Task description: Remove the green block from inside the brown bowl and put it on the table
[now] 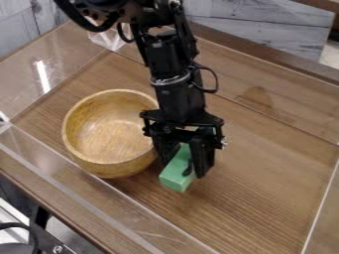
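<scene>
Clearly the gripper [188,167] clamps a plain, bright green block [179,174] upon the table [265,149].

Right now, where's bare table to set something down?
Free: the wide stretch of table right of the gripper, toward the far acrylic wall. Crowded: near left, where the brown bowl sits beside the gripper shut on the green block.

text: none legible | labels: none | numbers: none
</scene>
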